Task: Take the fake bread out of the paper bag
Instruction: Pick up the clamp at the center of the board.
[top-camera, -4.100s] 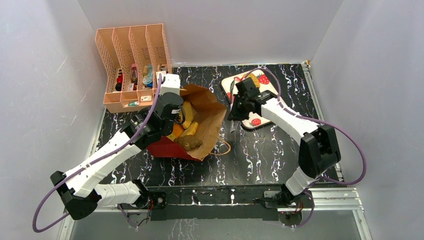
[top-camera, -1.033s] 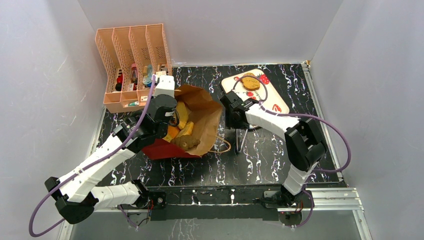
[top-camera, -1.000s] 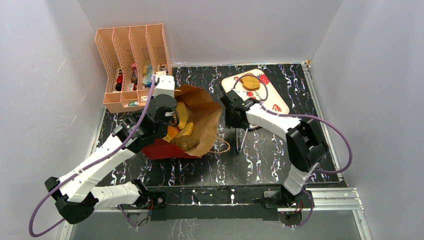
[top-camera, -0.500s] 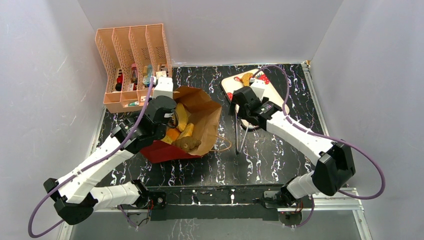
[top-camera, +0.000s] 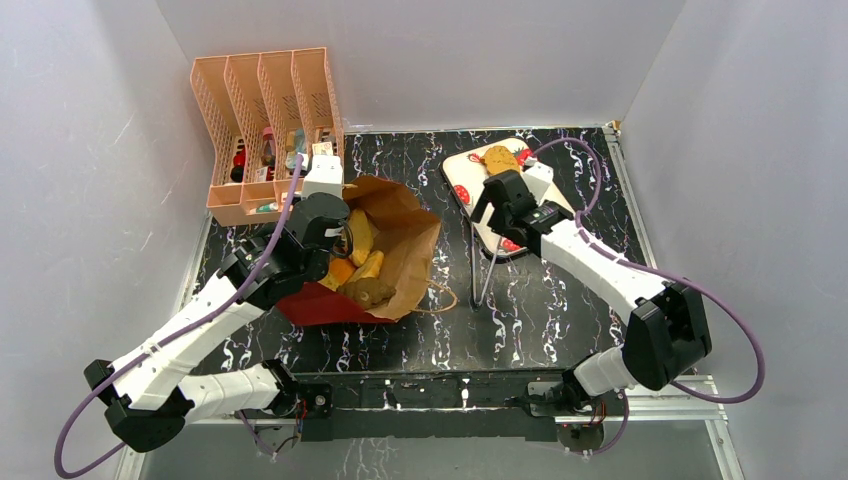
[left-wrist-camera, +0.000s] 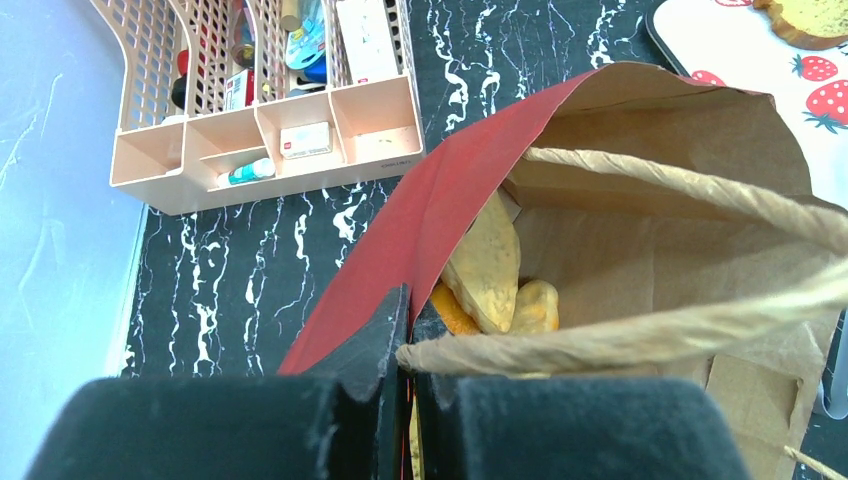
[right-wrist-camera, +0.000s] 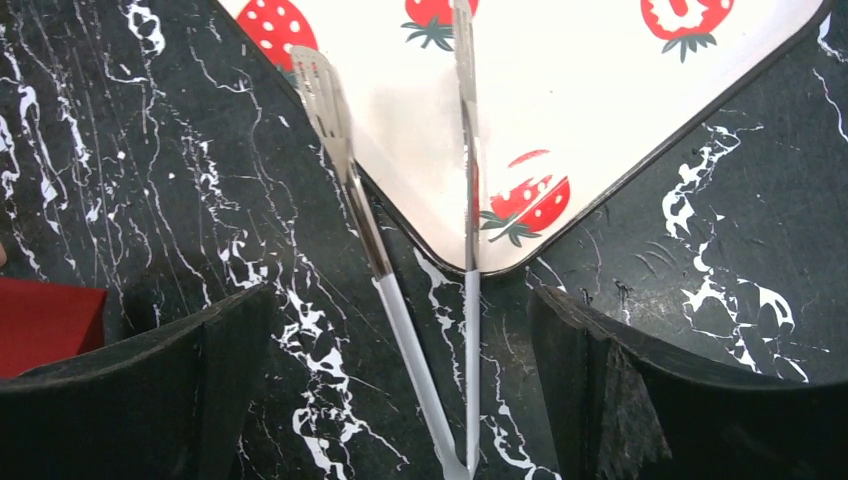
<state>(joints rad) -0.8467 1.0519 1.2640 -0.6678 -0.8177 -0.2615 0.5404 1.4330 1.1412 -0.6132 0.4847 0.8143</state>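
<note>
The paper bag (top-camera: 408, 238), red outside and brown inside, lies open on the table. In it are several fake bread pieces: a yellow one (top-camera: 360, 234), an orange one (top-camera: 340, 272) and a tan one (top-camera: 368, 292). My left gripper (top-camera: 338, 243) is shut on the bag's red rim (left-wrist-camera: 440, 200), by the root of a cord handle (left-wrist-camera: 640, 335). Yellow bread (left-wrist-camera: 487, 262) shows just past its jaws. Another bread piece (top-camera: 500, 158) lies on the strawberry tray (top-camera: 462, 172). My right gripper (top-camera: 492, 218) hangs open over metal tongs (right-wrist-camera: 395, 300) and touches nothing.
The tongs (top-camera: 474, 262) lie on the table with their tips on the tray (right-wrist-camera: 600, 120). A peach slotted organiser (top-camera: 265, 110) holding small items stands at the back left, close behind the bag. The enclosure walls rise on three sides.
My right gripper has opened wide, let go of the tongs and drawn back toward the tray; the tongs now lie on the table. The left gripper keeps its hold on the bag.
</note>
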